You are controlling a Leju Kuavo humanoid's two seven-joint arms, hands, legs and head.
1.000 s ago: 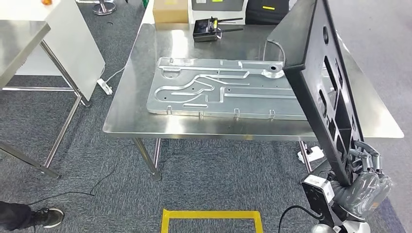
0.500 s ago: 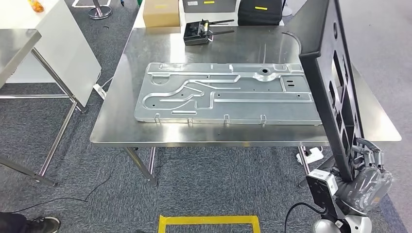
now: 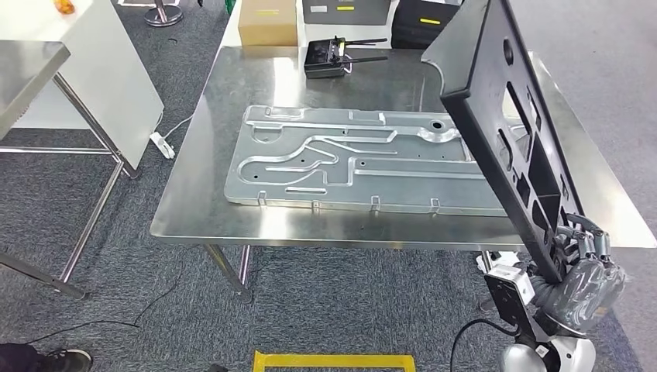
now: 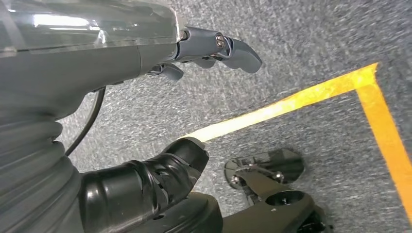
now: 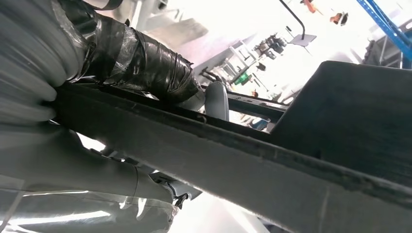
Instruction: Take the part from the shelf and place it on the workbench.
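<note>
Where it slants over the near right corner of the stainless steel workbench (image 3: 194, 217), the long black plastic panel with cutouts (image 3: 507, 116) is gripped at its lower end by the right hand (image 3: 583, 271), fingers wrapped around it. A flat silver stamped-metal plate (image 3: 356, 159) lies on the bench beside a black two-antenna controller (image 3: 329, 58). The left hand (image 4: 121, 73) hangs over grey carpet, fingers apart, holding nothing.

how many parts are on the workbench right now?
1: the silver stamped panel lying flat on the workbench. The black part is off the bench, tilted, held by the right hand, and hides the panel's right end.
</note>
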